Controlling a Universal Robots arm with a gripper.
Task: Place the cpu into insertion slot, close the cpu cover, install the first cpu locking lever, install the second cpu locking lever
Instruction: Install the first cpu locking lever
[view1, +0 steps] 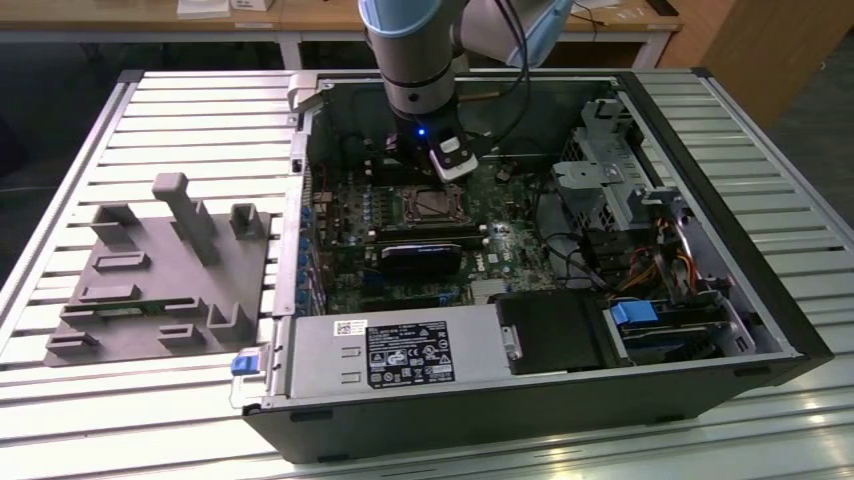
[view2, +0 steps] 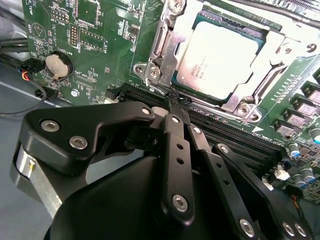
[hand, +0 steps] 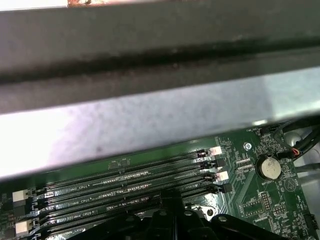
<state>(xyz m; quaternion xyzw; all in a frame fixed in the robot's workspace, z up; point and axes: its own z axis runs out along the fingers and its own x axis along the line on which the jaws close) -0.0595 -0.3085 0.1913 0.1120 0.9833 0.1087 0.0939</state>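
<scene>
Dull silver-grey square cpu (view2: 225, 55) sits in the shiny-rimmed insertion slot (view1: 430, 205), with the thin silver cpu cover (view2: 272, 57) down over it. Black gripper (view2: 172, 101) fingers (view2: 176, 140) are pressed together, holding nothing, tips at the socket corner. Judged: lever step in hand; it calls for pressing down and hooking.

Support: slatted silver metal table (view1: 174, 110), ribs running across the exterior view.
Item 1: open black desktop computer case (view1: 561, 415), lying on its side with the interior facing up, towards the exterior view's right.
Item 2: grey fixture plate (view1: 160, 285) with upright blocks, just beside the case, on the exterior view's left.
</scene>
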